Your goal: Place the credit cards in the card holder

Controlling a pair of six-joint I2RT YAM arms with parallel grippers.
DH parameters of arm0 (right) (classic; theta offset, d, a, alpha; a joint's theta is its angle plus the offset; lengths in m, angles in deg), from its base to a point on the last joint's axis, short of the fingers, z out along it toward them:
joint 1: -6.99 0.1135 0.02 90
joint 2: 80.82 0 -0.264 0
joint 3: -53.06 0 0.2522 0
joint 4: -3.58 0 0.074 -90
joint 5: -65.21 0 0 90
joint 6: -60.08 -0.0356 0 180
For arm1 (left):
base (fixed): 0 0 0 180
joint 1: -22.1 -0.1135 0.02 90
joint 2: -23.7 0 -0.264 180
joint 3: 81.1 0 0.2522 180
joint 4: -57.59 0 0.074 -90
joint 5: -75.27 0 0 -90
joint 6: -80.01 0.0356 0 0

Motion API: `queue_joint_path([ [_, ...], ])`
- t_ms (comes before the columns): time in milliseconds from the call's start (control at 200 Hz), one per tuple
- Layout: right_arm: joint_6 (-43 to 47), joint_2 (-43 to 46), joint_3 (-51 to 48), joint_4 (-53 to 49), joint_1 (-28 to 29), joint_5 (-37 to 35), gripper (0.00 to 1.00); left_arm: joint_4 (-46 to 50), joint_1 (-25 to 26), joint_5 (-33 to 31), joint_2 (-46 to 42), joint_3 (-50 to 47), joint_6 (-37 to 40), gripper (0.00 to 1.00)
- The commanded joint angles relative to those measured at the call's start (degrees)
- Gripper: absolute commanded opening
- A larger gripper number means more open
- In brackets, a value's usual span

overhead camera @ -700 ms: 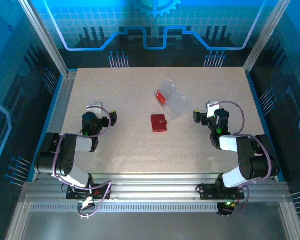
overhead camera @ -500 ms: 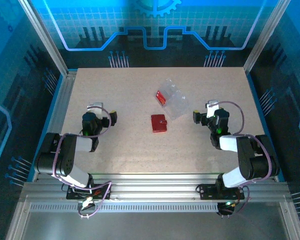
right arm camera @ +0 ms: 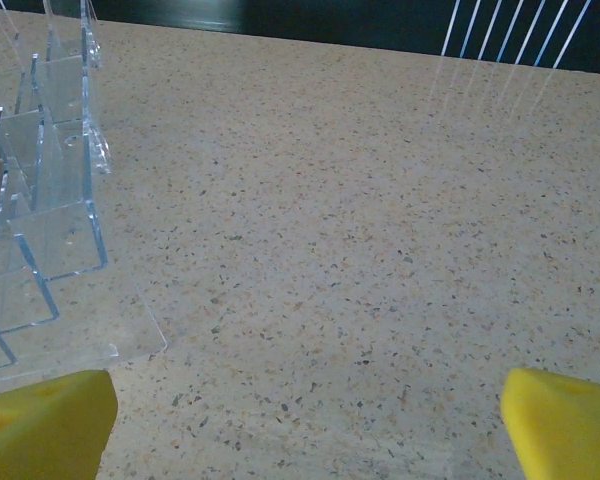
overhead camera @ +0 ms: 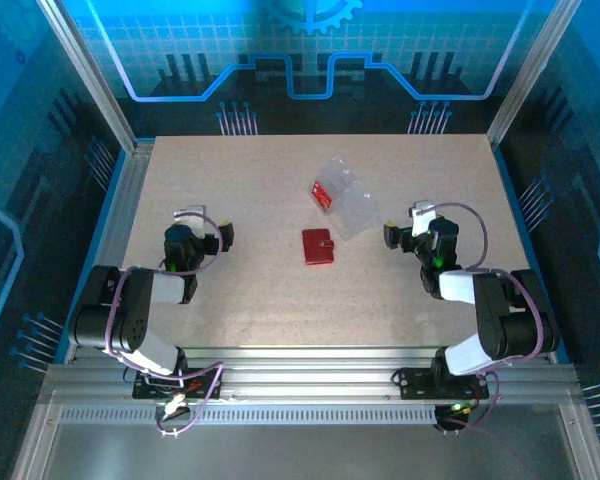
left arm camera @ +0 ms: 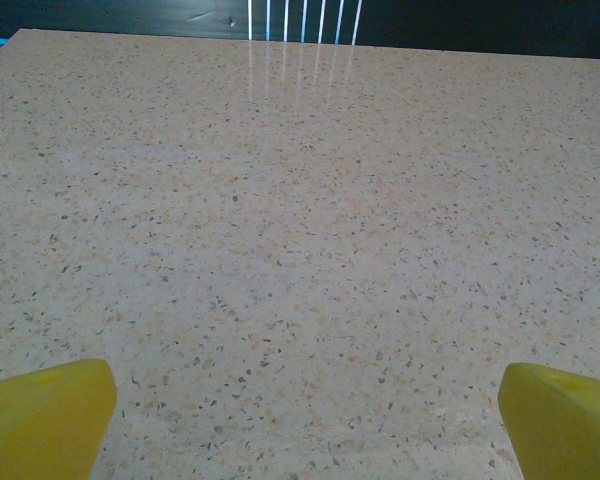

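Note:
The card holder (overhead camera: 318, 246), a small red wallet, lies shut and flat at the middle of the table. Behind it a red credit card (overhead camera: 323, 193) sits inside a clear plastic container (overhead camera: 348, 203). My left gripper (overhead camera: 224, 236) rests low over the table well to the left of the wallet, open, and its yellow fingertips (left arm camera: 48, 415) frame bare tabletop. On the other side my right gripper (overhead camera: 391, 233) stands open beside the container, whose clear walls (right arm camera: 50, 200) show at the left of the right wrist view. Nothing is between either pair of fingers.
The speckled beige table (overhead camera: 280, 300) is framed by metal rails, with blue panels behind and at the sides. Both arm bases sit at the near edge. Bare tabletop lies between the grippers and in front of the wallet.
My right gripper has crept very slightly to the left, toward the clear container. Everything else is as before.

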Motion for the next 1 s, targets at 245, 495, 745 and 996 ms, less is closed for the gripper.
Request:
queue_joint_path([
  [245, 0.0, -0.5, 0.4, -0.1, -1.1, 2.3, 1.0, -2.1, -0.9, -4.1, 0.1, 0.0, -1.4, 0.99],
  [495, -6.2, 10.4, -0.4, -7.8, -1.1, -12.5, 1.0, 22.8, -0.5, -8.4, -17.2, 7.2, -4.0, 0.99],
  [745, -40.9, 27.0, 12.4, -50.4, -4.3, -25.3, 1.0, 56.1, -0.8, -1.6, -20.4, 24.1, -29.6, 0.99],
  [996, -36.5, 29.8, 21.2, -71.1, -4.0, -16.0, 1.0, 52.9, 4.9, 18.4, -15.6, 26.0, -31.4, 0.96],
])
